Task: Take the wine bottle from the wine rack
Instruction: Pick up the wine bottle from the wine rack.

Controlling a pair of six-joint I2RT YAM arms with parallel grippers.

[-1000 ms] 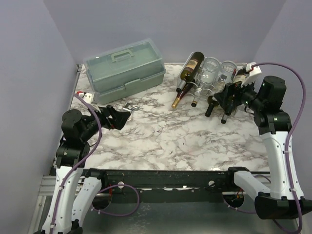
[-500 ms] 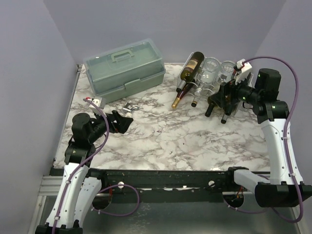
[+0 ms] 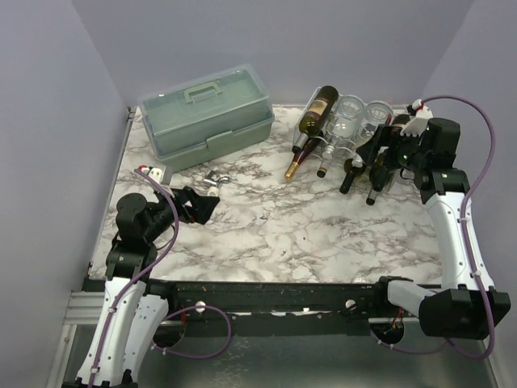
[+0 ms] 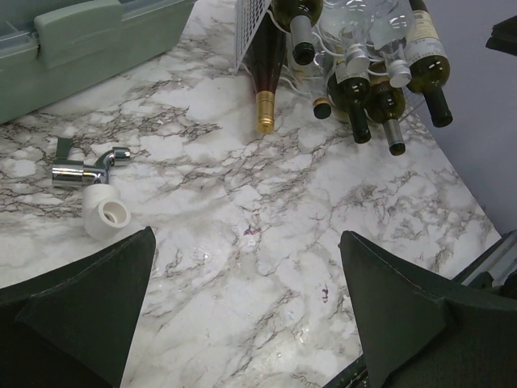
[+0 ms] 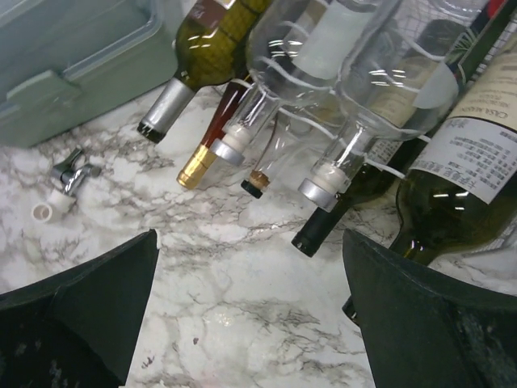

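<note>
The white wire wine rack (image 3: 346, 145) stands at the table's back right with several wine bottles lying in it, necks toward me. Among them are a green bottle with a silver cap (image 5: 202, 36), two clear bottles (image 5: 311, 44) and a dark labelled bottle (image 5: 472, 174). A gold-capped bottle (image 4: 265, 77) lies low beside the rack's grid end (image 4: 252, 23). My right gripper (image 3: 376, 157) hovers open at the rack's right end, just in front of the necks, and holds nothing (image 5: 250, 323). My left gripper (image 3: 199, 204) is open over bare marble at the left (image 4: 246, 323).
A grey-green toolbox (image 3: 206, 113) with a handle sits at the back left. A small chrome fitting (image 4: 85, 170) and a white plastic piece (image 4: 107, 215) lie on the marble between the toolbox and my left gripper. Walls close in on both sides.
The left arm has sunk back toward the near edge, its gripper shifting slightly nearer. The right arm has come down and moved a little back, its gripper staying at the rack's right end.
</note>
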